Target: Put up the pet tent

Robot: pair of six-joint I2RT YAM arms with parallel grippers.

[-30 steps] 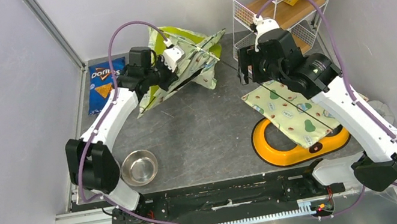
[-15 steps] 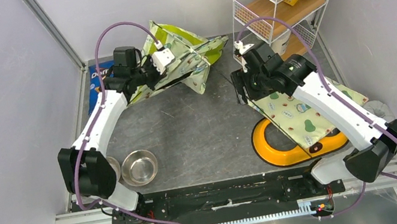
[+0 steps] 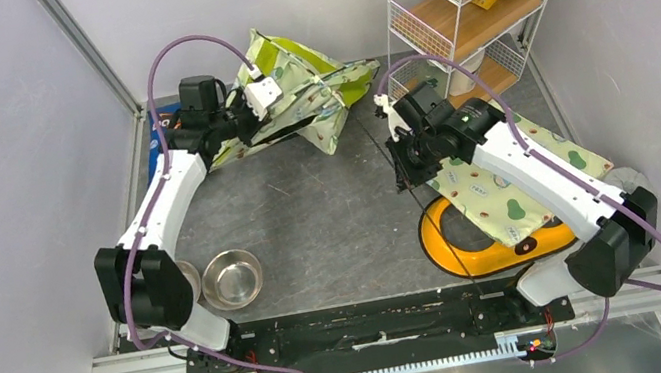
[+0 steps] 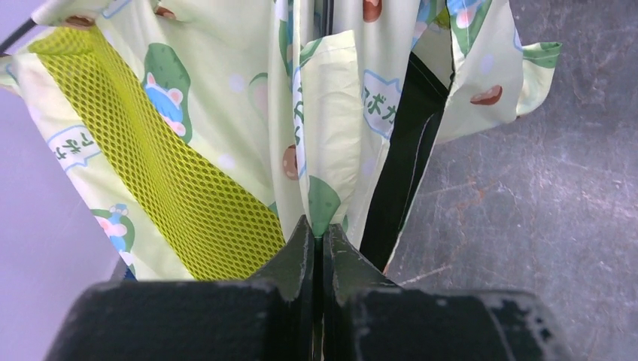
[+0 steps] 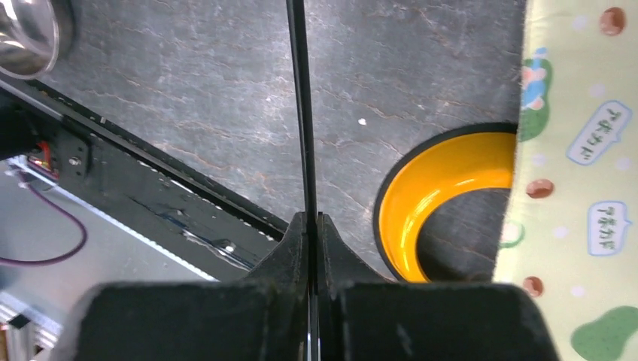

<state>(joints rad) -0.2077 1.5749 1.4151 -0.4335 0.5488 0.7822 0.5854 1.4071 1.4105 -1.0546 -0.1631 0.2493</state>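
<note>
1. Grey bench [image 3: 333, 227] lies bare in the middle between the arms; the tent [image 3: 300, 90] sits crumpled at 12 o'clock by the rear wall.
2. Left pincer [image 4: 319, 239] is clamped on a tent fold; right pincer [image 5: 312, 219] is clamped on a thin black pole [image 5: 299, 90].
3. A second ago the right pincer gaped wide, and the tent has since barely shifted.
4. Tent print carries Korean lettering.
</note>
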